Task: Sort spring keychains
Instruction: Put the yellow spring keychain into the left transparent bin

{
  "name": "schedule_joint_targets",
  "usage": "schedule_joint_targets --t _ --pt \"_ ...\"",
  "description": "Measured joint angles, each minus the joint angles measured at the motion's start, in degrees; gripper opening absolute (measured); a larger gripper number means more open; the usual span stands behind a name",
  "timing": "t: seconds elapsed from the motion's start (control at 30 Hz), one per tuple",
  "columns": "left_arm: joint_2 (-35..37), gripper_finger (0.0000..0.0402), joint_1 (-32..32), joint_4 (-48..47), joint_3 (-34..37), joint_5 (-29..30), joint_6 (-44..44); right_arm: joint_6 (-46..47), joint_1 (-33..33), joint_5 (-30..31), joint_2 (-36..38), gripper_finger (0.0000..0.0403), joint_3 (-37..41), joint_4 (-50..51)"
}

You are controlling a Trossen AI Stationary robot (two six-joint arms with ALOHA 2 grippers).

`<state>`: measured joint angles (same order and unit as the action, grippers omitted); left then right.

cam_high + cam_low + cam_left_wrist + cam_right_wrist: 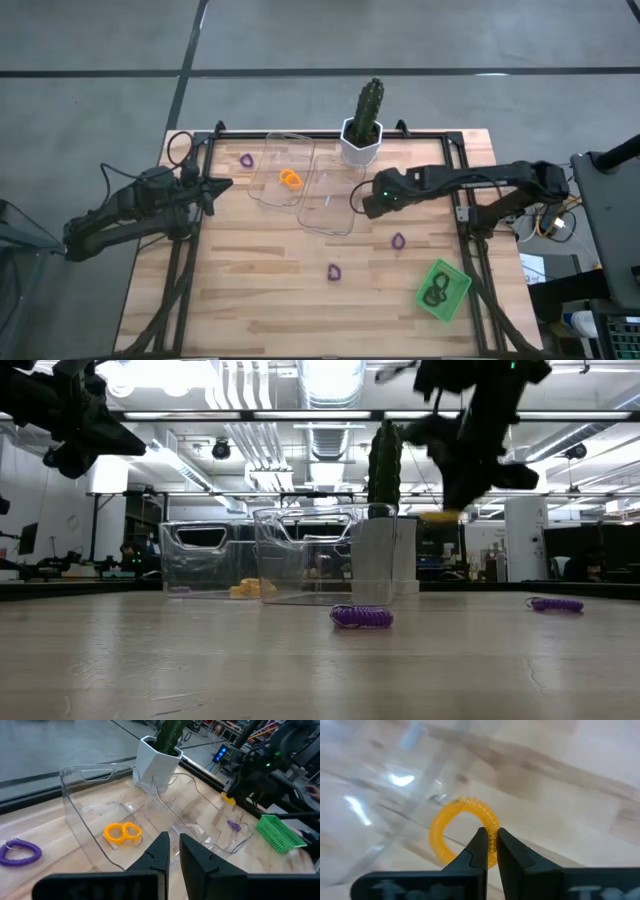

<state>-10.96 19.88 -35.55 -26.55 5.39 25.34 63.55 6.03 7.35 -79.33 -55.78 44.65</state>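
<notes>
Orange keychains [290, 179] already lie in one clear bin [272, 190], black ones in the green basket [457, 292]; three purple rings [334, 271] lie loose on the tabletop [260, 290]. Right claw [489, 848], raised beside the second bin, pinches another orange ring [462, 830]. Left claw [169, 851] waits, nearly closed and empty.

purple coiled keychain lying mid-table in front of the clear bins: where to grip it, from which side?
Come straight down on the purple coiled spring keychain and pinch one side of its loop, one finger inside the ring and one outside. It lies flat on the wooden table with open space all round, so a side approach would find little height.
</notes>
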Motion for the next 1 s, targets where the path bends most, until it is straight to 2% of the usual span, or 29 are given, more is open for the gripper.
schedule_joint_targets --t 0.2,0.37,0.47,0.57,0.73,1.0 --pt "-0.02 0.0034 0.02 2.56 0.00 -0.17 1.74 0.41 -5.34 6.24 3.82 0.0019 -7.10 -2.35" --pt "-0.40 0.0034 0.01 7.10 0.00 -0.41 1.82 -6.01 -7.70 12.18 1.83 0.0018 -14.25 -12.59" --pt "-0.90 0.0034 0.02 10.88 0.00 -1.60 1.86 -12.63 -7.99 12.15 -1.93 0.0018 -18.82 -21.21" --pt "-1.39 0.0034 0.02 14.46 0.00 -3.54 2.12 -18.86 -7.95 12.12 -7.10 0.0018 -24.70 -25.17" --pt "-1.68 0.0034 0.00 20.44 0.00 -8.16 3.68 -25.00 -7.92 12.72 -16.26 0.0018 -35.30 -25.33" --pt "-1.92 0.0034 0.02 27.48 0.00 -8.50 11.28 -27.84 -7.90 17.49 -29.04 0.0018 -48.75 -25.35"
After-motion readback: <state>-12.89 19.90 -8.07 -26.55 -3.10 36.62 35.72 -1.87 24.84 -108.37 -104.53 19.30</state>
